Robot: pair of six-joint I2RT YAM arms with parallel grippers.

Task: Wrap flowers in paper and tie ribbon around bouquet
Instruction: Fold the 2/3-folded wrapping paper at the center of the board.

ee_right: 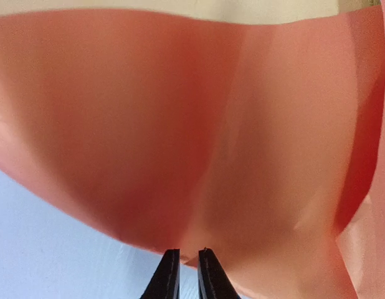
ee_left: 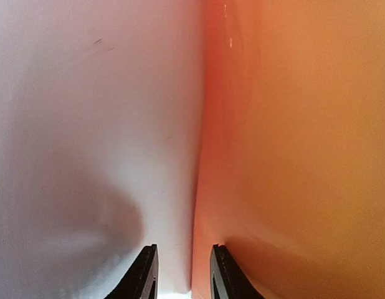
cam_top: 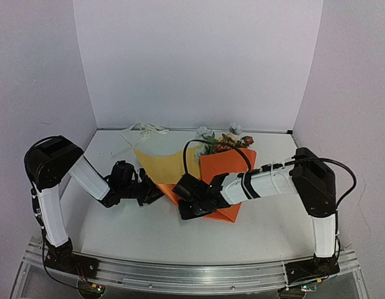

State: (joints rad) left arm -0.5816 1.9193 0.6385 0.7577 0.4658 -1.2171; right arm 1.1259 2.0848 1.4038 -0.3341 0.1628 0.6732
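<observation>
Paper (cam_top: 227,167) lies folded over the flowers (cam_top: 220,144), left gripper (ee_left: 184,248) slightly parted astride its edge, right gripper (ee_right: 188,251) nearly closed there, hold unclear.

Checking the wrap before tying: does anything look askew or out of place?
Yes. The paper covers the flowers only from the right; its left flap curves up off the table, yellow face showing. The ribbon sits loose, far back on the table.

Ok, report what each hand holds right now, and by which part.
Left hand: set astride an edge of the paper, gap showing; a grip cannot be told. Right hand: nearly shut at the paper's edge; whether it pinches cannot be told.
</observation>
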